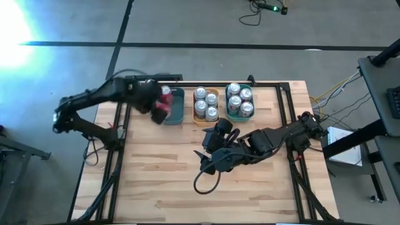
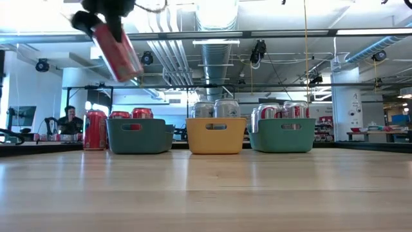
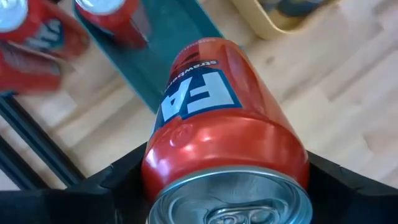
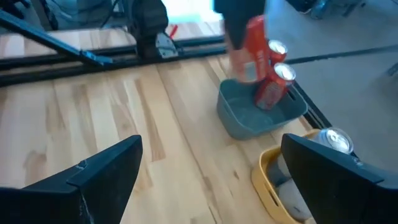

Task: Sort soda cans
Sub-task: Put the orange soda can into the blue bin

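1. Left gripper (image 1: 157, 106) pinches a red soda can (image 1: 162, 110) between its two dark fingers, holding it tilted in the air at the near-left edge of the teal tray (image 1: 178, 116) on the table's far left.
2. Judged from this pose, the step in hand is placing the red can with its like: the can should be brought upright and centred over the tray's open near part before it goes down, so that its base clears the tray's rim.
3. One red can (image 4: 277, 73) already stands at the tray's far end, and two others stand on the table just left of it; the descent should miss them, and the fingers should part only once the can rests flat.
4. Seen from the left wrist, the held can is a smooth, glossy aluminium cylinder with a shiny silver top and blue-and-white lettering, likely slippery and easy to dent.
5. Orange tray (image 1: 206, 119) in the middle holds silver-grey cans (image 1: 200, 95); the green tray (image 1: 229, 112) to its right holds pale cans (image 1: 234, 90); all three are rigid, rounded plastic rectangles.
6. Right gripper (image 1: 209, 160) waits high over the near-centre of the pale wooden plank table (image 1: 150, 181), its fingers spread wide.
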